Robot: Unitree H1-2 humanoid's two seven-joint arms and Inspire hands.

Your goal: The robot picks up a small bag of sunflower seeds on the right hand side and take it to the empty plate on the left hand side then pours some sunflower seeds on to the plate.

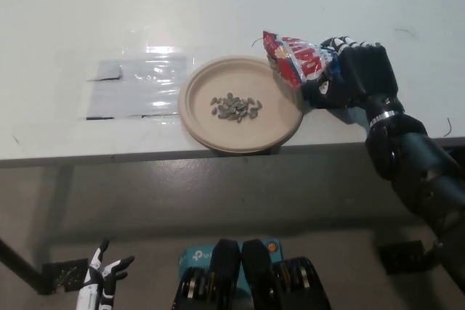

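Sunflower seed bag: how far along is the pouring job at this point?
Pouring looks done: a small pile of seeds lies on the plate. In hand: the right hand holds the sunflower seed bag at the plate's right rim. Left, at most: setting the bag down. The left hand rests low, open.
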